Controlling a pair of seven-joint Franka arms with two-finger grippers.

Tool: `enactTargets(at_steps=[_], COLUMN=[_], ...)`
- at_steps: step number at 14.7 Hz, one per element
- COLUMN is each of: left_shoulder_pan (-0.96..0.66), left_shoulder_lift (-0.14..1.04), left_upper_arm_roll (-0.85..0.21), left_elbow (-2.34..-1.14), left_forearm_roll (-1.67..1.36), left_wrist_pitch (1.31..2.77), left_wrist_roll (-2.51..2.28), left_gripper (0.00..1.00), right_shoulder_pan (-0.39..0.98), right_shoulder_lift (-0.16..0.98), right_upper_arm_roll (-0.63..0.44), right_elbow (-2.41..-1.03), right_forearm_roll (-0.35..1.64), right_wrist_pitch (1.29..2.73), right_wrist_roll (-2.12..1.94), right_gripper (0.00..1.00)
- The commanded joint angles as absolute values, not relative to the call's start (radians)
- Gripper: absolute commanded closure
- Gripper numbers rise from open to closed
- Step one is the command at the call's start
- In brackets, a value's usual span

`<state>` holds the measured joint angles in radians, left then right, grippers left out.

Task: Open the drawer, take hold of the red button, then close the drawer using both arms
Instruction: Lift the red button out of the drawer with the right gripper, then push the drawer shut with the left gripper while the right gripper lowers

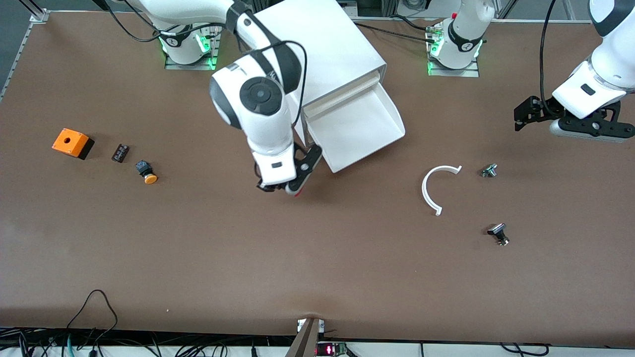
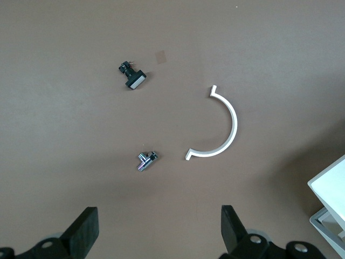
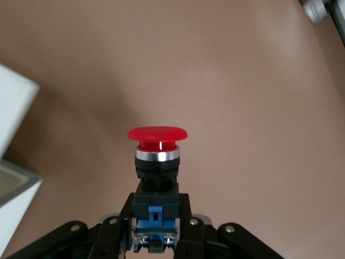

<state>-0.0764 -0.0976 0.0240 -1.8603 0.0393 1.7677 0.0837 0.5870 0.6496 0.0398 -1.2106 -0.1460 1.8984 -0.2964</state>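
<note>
Nearby, open drawer [image 1: 359,130], right claw [image 3: 156,237] gripping button [image 3: 157,156]

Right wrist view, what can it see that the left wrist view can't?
Only the right wrist view shows the small push button with a round red cap and black-and-blue body, held in the right gripper above the table.

Only the left wrist view shows the curved white plastic strip, the small silver metal fitting, a little black part with a pale face, and the open left gripper over bare table.

Both show the brown table and a corner of the boxy white cabinet.
</note>
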Motion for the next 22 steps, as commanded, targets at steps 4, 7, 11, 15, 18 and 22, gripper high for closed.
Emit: enactTargets(at_steps=[4, 7, 11, 15, 18, 22], left_shoulder_pan=[-0.067, -0.067, -0.083, -0.089, -0.092, -0.123], left_shoulder_lift=[-0.104, -0.092, -0.071, -0.023, 0.038, 0.126], left_upper_arm_roll=[0.023, 0.023, 0.008, -0.046, -0.07, -0.124], left_elbow=[-1.862, -1.864, -1.881, -1.928, -1.927, -1.927], left_forearm_roll=[0.037, 0.037, 0.035, -0.004, -0.086, -0.087], left_wrist_pitch=[1.758, 1.763, 1.815, 1.928, 1.989, 2.103], left_wrist_roll=[0.077, 0.06, -0.053, -0.172, -0.23, -0.349], left_gripper=[0.0, 0.0, 0.0, 0.0, 0.0, 0.0], right_shoulder_pan=[0.537, 0.451, 0.355, 0.302, 0.288, 0.282], right_shoulder_lift=[0.623, 0.62, 0.574, 0.552, 0.502, 0.454], right_upper_arm_roll=[-0.011, -0.009, -0.008, -0.006, -0.006, -0.006], right_elbow=[-1.346, -1.423, -1.635, -1.784, -1.903, -2.067], right_forearm_roll=[-0.135, -0.126, -0.109, -0.107, -0.106, -0.107], right_wrist_pitch=[1.911, 1.925, 2.118, 2.261, 2.321, 2.472], right_wrist_roll=[-0.006, 0.008, -0.047, -0.101, -0.098, -0.1], right_gripper=[0.71, 0.7, 0.7, 0.7, 0.7, 0.7])
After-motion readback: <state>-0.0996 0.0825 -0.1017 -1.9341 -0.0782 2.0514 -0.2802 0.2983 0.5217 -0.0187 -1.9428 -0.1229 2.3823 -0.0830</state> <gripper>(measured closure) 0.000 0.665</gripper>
